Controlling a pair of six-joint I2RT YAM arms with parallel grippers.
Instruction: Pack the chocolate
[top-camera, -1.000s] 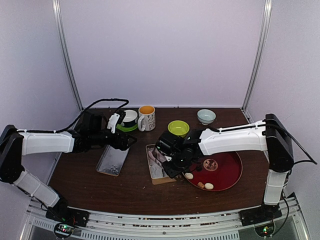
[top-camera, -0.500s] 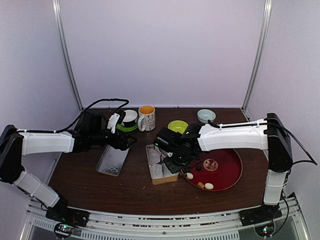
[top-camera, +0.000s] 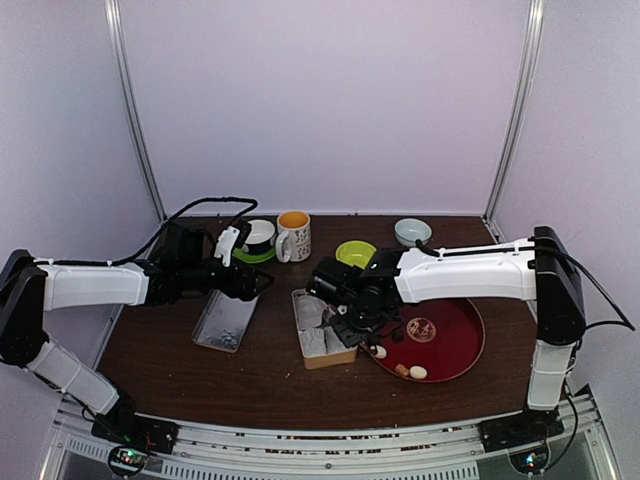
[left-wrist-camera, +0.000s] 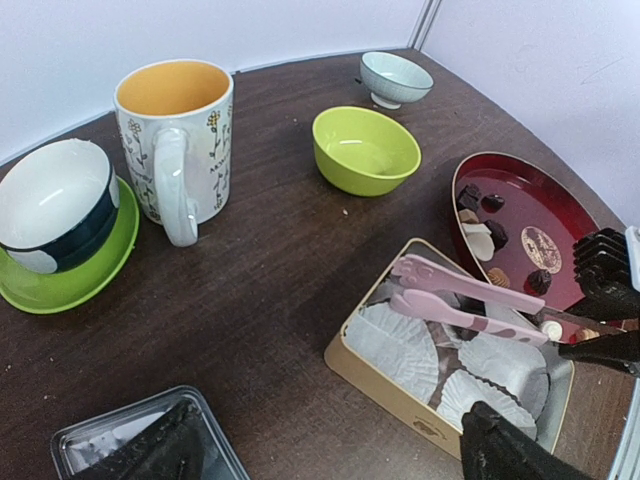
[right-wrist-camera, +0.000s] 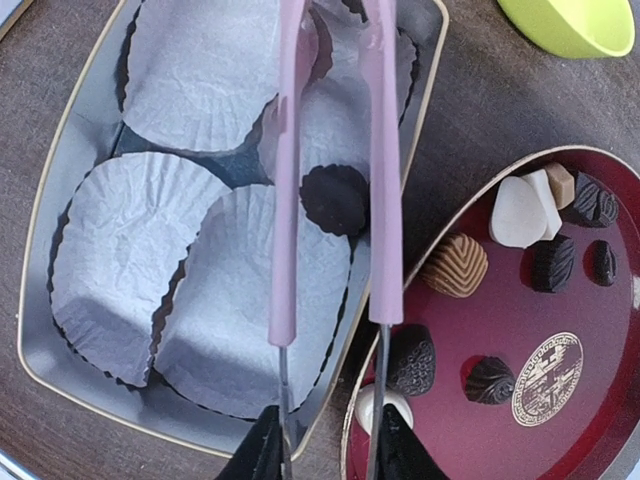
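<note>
My right gripper (right-wrist-camera: 320, 440) is shut on pink tongs (right-wrist-camera: 378, 150), whose two arms stand apart over the tan tin (right-wrist-camera: 60, 190). One dark chocolate (right-wrist-camera: 335, 198) lies on a white paper cup in the tin, below and between the tong arms. More chocolates lie on the red plate (right-wrist-camera: 570, 440): a tan striped one (right-wrist-camera: 455, 265), a white one (right-wrist-camera: 518, 212) and several dark ones. In the top view the right gripper (top-camera: 345, 305) is over the tin (top-camera: 318, 350). My left gripper (left-wrist-camera: 330, 460) is open and empty above the tin's lid (left-wrist-camera: 110, 440).
A flowered mug (left-wrist-camera: 180, 140), a cup on a green saucer (left-wrist-camera: 55, 205), a lime bowl (left-wrist-camera: 365, 150) and a small pale bowl (left-wrist-camera: 395, 75) stand along the back. The lid (top-camera: 225, 322) lies left of the tin. The tin holds several paper cups.
My right gripper has moved the tongs slightly and raised them a little over the tin. The left arm has not moved.
</note>
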